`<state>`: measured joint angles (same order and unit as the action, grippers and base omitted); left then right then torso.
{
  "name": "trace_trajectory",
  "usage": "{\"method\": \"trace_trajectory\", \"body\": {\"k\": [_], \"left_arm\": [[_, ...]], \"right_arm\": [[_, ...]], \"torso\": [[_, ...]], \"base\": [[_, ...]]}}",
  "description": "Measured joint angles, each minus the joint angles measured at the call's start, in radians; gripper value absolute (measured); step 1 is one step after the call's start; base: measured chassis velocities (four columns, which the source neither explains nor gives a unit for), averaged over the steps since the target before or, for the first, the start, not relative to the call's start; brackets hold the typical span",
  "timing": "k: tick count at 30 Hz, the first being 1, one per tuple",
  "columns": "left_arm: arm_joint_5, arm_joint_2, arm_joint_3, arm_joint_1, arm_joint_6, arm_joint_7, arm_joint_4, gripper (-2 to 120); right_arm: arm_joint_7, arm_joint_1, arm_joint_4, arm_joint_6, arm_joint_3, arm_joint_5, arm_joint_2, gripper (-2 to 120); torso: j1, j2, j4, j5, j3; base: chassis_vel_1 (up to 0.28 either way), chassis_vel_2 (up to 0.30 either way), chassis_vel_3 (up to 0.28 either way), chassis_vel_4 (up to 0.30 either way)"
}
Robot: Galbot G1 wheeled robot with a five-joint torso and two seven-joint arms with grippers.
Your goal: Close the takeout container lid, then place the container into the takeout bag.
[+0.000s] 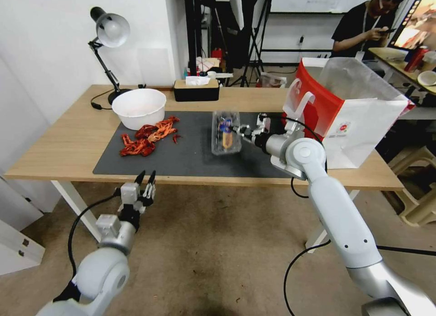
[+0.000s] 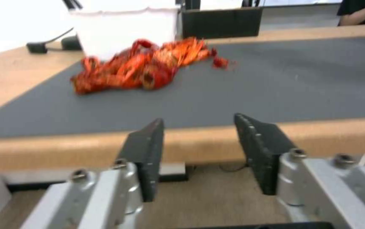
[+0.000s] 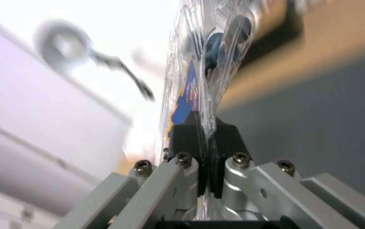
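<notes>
The takeout container (image 1: pixel 225 133), a small clear clamshell with dark berries inside, is over the middle of the dark mat (image 1: pixel 181 157). Its lid (image 1: pixel 223 125) lies down over the base and carries a blue and orange label. My right gripper (image 1: pixel 241 130) is shut on the container's right edge. In the right wrist view both black pads (image 3: pixel 186 133) pinch the clear plastic rim of the container (image 3: pixel 206 60). The takeout bag (image 1: pixel 359 120) stands open at the table's right end, red side toward the container. My left gripper (image 1: pixel 146 176) is open just in front of the table's front edge, holding nothing (image 2: pixel 199 121).
A white bowl (image 1: pixel 139 107) and a pile of red crayfish (image 1: pixel 147 139) sit on the left of the mat (image 2: pixel 276 82). A desk lamp (image 1: pixel 109 32) and a black tissue box (image 1: pixel 196 90) stand at the back. The wooden table's front edge (image 2: pixel 191 143) is just ahead of the left fingers.
</notes>
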<state>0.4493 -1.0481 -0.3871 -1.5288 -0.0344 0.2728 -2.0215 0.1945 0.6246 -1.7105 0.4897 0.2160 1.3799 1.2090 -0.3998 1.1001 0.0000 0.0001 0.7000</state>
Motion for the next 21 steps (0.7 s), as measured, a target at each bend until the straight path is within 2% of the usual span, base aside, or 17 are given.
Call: {"method": "trace_trajectory", "body": {"k": [1, 4, 6, 9, 10, 12, 15, 17, 21], "left_arm": [[0.0, 0.0, 0.0, 0.0, 0.0, 0.0, 0.0, 50], [-0.019, -0.019, -0.001, -0.03, -0.01, 0.003, 0.002, 63], [-0.021, -0.024, -0.001, -0.035, -0.01, 0.003, 0.001, 67], [-0.02, -0.032, 0.002, -0.04, -0.014, 0.003, 0.0, 82], [-0.02, -0.032, 0.002, -0.04, -0.014, 0.003, 0.0, 82], [-0.018, -0.034, 0.002, -0.043, -0.02, 0.003, 0.0, 91], [-0.015, -0.034, 0.002, -0.049, -0.026, 0.002, 0.0, 98], [-0.011, -0.033, 0.0, -0.056, -0.029, 0.002, -0.003, 99], [-0.01, -0.034, 0.002, -0.058, -0.034, 0.001, -0.003, 100]], "right_arm": [[0.0, 0.0, 0.0, 0.0, 0.0, 0.0, 0.0, 0], [0.002, -0.036, -0.069, -0.131, 0.012, -0.054, -0.04, 0], [0.015, -0.05, -0.087, -0.16, 0.02, -0.073, -0.054, 0], [0.063, -0.109, -0.129, -0.233, 0.05, -0.174, -0.13, 0], [0.063, -0.109, -0.129, -0.233, 0.05, -0.174, -0.13, 0], [0.088, -0.144, -0.129, -0.243, 0.075, -0.245, -0.196, 0], [0.091, -0.156, -0.109, -0.24, 0.11, -0.31, -0.266, 0], [0.091, -0.146, -0.094, -0.224, 0.164, -0.335, -0.327, 0], [0.089, -0.106, -0.087, -0.208, 0.217, -0.324, -0.375, 0]], "torso": [[0.0, 0.0, 0.0, 0.0, 0.0], [0.0, 0.0, 0.0001, 0.0002, 0.0], [0.0, 0.0, 0.0002, 0.0001, 0.0], [0.0, 0.0, 0.0, 0.0001, 0.0], [0.0, 0.0, 0.0, 0.0001, 0.0], [0.0, 0.0, 0.0, 0.0002, 0.0], [0.0, 0.0, -0.0002, 0.0001, 0.0], [0.0, 0.0, -0.0003, 0.0002, 0.0], [0.0, 0.0, -0.0005, 0.0006, 0.0]], "base": [[0.0, 0.0, 0.0, 0.0], [0.0, 0.0, 0.0, 0.0], [0.0, 0.0, 0.0, 0.0], [0.0, 0.0, 0.0, 0.0], [0.0, 0.0, 0.0, 0.0], [0.0, 0.0, 0.0, 0.0], [0.0, 0.0, 0.0, 0.0], [0.0, 0.0, 0.0, 0.0], [0.0, 0.0, 0.0, 0.0]]}}
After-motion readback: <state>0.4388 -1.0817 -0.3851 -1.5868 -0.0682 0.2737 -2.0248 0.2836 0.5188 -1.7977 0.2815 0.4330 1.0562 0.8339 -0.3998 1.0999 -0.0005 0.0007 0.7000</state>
